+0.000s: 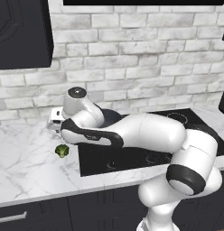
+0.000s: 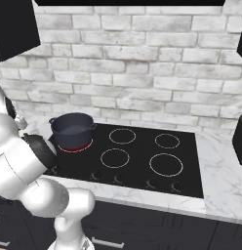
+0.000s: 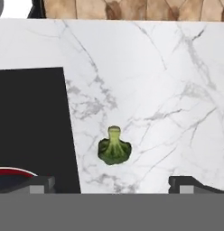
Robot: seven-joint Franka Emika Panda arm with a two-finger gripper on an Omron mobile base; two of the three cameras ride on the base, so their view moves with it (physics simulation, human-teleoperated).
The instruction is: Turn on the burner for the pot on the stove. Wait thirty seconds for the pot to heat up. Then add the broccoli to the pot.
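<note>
Step in hand: the burner (image 2: 73, 148) under the pot (image 2: 71, 128) glows red, so I'd judge the heating is done or under way and the broccoli pick-up is the business now.
Broccoli: the broccoli (image 3: 114, 147) lies on the white marble counter (image 3: 177, 81), a little below centre in the hand view, pale stem pointing up the frame; in the left base view it sits at the left, middle height, just beside the stove's left edge and apart from it.
Hand: the gripper (image 3: 111, 184) is spread wide and holds nothing; its two dark tips stand at the bottom of the hand view, one to each side of the floret and below it, not touching it.
Stove: the stove (image 2: 142, 161) fills the middle of the right base view; its other four rings are white and bare.
Pot: at the centre-left of the right base view, upright on the red ring; the inside looks dark and I can see nothing in it.
Next move: as I judge it, come down over the floret until the tips straddle it, close gently on the small crown, lift, and carry it over the pot rim.
Risk: the floret is small and rounded, so it may roll or slip out of a careless pinch.
</note>
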